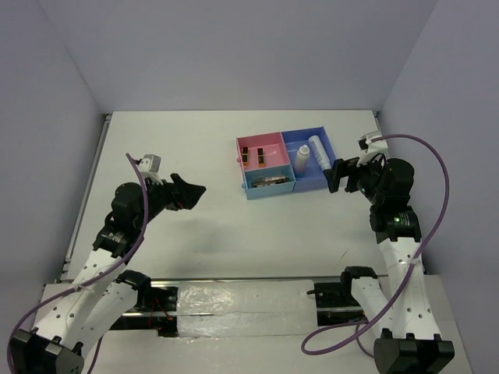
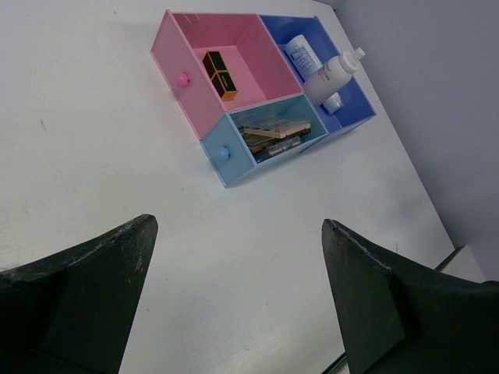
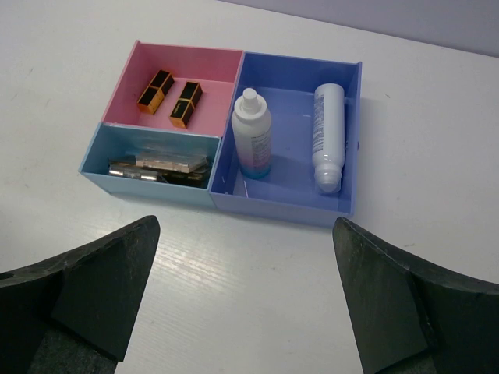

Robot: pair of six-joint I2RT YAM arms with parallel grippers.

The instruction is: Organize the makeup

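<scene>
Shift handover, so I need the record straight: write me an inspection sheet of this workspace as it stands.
Surface: white table, carrying a pink-and-blue plastic compartment tray.
Job's things: two black-gold rectangular pieces in the pink compartment; stacked flat palettes in the light-blue compartment; two whitish bottles in the dark-blue compartment.
Clutter: nothing seen.
Grippers: left pincer and right pincer open, empty, apart from the tray.
Cables: a purple cable looping off each arm.
Surroundings: plain pale walls.
</scene>
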